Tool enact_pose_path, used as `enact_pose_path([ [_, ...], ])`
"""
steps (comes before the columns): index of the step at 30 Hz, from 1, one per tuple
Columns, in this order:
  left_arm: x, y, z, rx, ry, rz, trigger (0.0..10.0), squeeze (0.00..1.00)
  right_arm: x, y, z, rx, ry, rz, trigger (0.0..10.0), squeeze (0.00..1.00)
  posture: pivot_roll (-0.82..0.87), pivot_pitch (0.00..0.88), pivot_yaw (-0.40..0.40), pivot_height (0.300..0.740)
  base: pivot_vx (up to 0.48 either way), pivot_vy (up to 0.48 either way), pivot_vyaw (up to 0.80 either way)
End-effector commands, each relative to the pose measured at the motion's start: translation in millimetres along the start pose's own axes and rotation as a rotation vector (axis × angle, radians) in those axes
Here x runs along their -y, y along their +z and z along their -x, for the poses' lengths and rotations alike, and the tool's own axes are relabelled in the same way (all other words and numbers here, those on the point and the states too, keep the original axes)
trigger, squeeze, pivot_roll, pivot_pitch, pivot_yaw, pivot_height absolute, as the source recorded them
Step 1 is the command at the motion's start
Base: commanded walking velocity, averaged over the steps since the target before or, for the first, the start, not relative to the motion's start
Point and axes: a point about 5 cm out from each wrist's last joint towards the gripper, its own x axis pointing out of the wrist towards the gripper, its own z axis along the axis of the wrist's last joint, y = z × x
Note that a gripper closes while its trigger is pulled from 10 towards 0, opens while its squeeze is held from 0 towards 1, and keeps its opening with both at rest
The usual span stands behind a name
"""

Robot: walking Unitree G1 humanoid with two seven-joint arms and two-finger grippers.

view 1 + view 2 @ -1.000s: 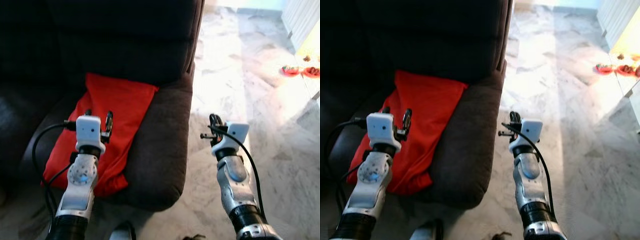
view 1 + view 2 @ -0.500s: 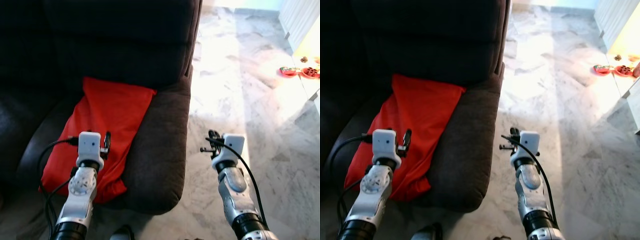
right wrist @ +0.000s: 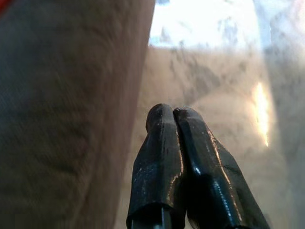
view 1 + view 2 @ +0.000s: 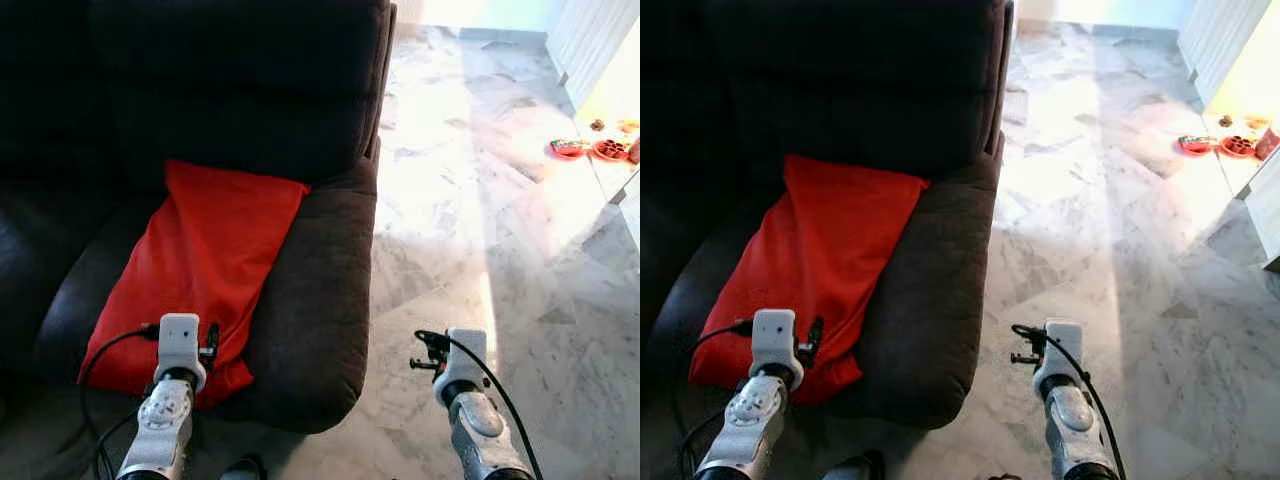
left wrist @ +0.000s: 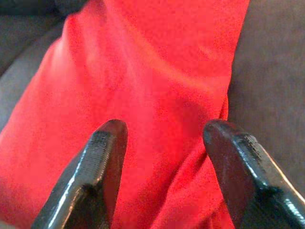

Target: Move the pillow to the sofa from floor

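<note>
The red pillow [image 4: 205,270] lies on the sofa [image 4: 320,280] seat by its right arm. The left gripper [image 5: 164,138] hovers above the pillow's front edge, jaws spread. The right gripper [image 3: 174,143], jaws pressed together, hangs over the floor [image 4: 480,200].

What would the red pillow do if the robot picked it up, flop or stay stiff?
The red pillow would probably flop: it lies flat on the sofa with soft creases. It looks thin, so likely light for its size. Its smooth cloth might slip a little between the open fingers of the left gripper.
</note>
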Motion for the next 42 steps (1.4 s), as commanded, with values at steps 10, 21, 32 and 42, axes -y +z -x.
enact_pose_path([
  [10,3.8,-47,14.7,-0.18,-0.043,0.033,10.0,0.0,2.5,-36,14.2,-0.165,-0.004,0.033,10.0,0.0,0.13,0.144,-0.002,0.74,0.0,0.0,0.0],
  [21,12.5,-70,24.5,-0.295,-0.082,0.02,10.0,0.0,-6.3,-44,16.0,-0.202,0.013,0.049,10.0,0.0,0.13,0.127,-0.007,0.74,0.0,0.0,0.0],
  [32,16.9,-80,29.5,-0.359,-0.117,-0.022,10.0,0.0,-12.6,-48,17.7,-0.219,0.026,0.049,10.0,0.0,0.13,0.14,-0.014,0.74,0.0,0.0,0.0],
  [42,15.0,-85,32.0,-0.395,-0.11,-0.016,10.0,0.0,-16.1,-48,17.5,-0.215,0.061,0.08,10.0,0.0,0.13,0.155,-0.013,0.74,0.0,0.0,0.06],
])
